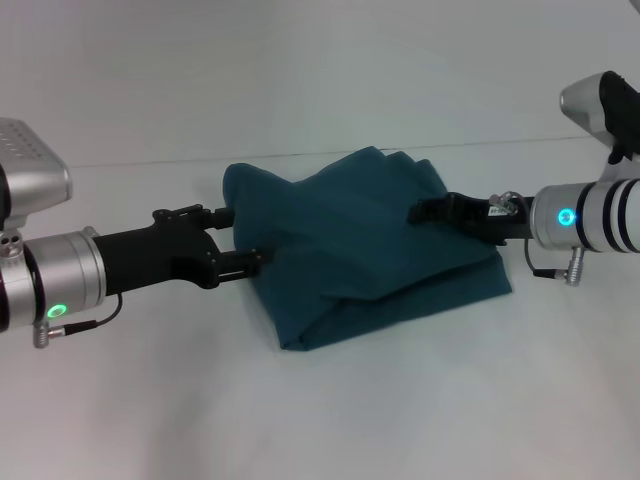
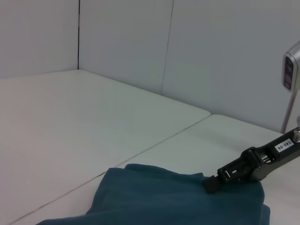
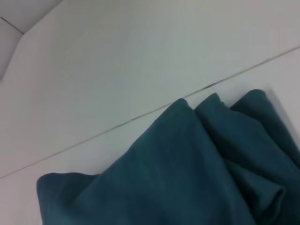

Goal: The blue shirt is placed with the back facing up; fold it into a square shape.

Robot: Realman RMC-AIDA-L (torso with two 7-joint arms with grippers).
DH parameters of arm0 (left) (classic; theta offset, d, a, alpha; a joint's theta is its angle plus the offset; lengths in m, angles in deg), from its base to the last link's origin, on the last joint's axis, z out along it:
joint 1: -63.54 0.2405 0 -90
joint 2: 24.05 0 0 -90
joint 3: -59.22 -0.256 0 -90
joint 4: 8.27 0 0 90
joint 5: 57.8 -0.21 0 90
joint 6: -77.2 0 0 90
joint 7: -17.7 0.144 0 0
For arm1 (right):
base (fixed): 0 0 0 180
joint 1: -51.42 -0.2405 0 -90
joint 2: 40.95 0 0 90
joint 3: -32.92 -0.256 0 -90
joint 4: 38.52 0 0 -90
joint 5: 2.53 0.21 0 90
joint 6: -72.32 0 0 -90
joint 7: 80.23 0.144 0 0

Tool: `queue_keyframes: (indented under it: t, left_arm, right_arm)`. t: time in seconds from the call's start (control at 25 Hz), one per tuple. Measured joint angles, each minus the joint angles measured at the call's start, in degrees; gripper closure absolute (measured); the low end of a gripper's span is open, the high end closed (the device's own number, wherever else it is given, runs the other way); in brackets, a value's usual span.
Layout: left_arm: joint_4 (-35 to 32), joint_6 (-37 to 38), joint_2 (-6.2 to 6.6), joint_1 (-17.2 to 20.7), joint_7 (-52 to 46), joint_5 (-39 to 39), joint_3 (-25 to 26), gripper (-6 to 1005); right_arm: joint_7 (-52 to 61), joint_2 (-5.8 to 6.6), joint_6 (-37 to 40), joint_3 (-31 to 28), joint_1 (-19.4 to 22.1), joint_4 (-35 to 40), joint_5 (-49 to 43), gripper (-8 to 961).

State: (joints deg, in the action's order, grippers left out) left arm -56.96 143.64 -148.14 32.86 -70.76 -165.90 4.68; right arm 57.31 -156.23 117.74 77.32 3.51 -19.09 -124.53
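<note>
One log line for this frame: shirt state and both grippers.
blue shirt: bunched, partly folded | left gripper: at its left edge | right gripper: on top, right side

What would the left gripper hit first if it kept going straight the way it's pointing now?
The blue shirt. The left gripper points toward the robot's right and its fingertips sit at the shirt's near-left edge, above the cloth, not yet touching it. The right gripper lies farther along that line.
</note>
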Motion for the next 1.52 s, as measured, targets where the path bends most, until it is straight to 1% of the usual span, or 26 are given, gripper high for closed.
queue_keyframes:
  t: [0.36, 0.56, 0.8, 0.96, 1.04, 1.16, 1.36, 1.52]
  left_arm:
    - [0.0, 0.1, 0.07, -0.1, 0.1, 0.0, 0.1, 213]
    - [0.0, 0.2, 0.07, -0.2, 0.0, 0.0, 0.1, 213]
    - [0.0, 0.0, 0.07, -0.5, -0.1, 0.0, -0.1, 213]
    - [0.0, 0.0, 0.08, -0.6, -0.2, 0.0, 0.0, 212]
    - [0.0, -0.2, 0.08, -0.7, -0.2, 0.0, 0.1, 212]
    - [0.0, -0.8, 0.08, -0.6, -0.3, 0.0, 0.2, 212]
    - [0.3, -1.7, 0.08, -0.5, -1.2, 0.0, 0.3, 212]
    - [0.6, -2.1, 0.08, -0.5, -1.6, 0.0, 0.3, 212]
  right_arm:
    - [-0.6, -0.59, -1.5, -0.1, 1.2, 1.2, 0.0, 418]
    - [-2.6, -0.93, -1.7, -0.1, 1.5, 1.4, 1.7, 651]
    - [-9.9, -1.54, -1.0, -0.1, 3.0, 1.9, 9.1, 862]
    - [-18.4, -2.24, 1.3, -0.1, 4.4, 2.5, 16.5, 914]
    - [-22.4, -2.8, 2.7, -0.1, 5.1, 3.4, 19.9, 940]
    - [-26.9, -3.5, 4.7, -0.1, 5.8, 5.0, 23.6, 940]
    - [-30.9, -3.62, 7.8, -0.3, 6.4, 6.2, 27.0, 941]
    - [-31.5, -3.62, 9.6, -0.4, 7.2, 8.5, 28.0, 941]
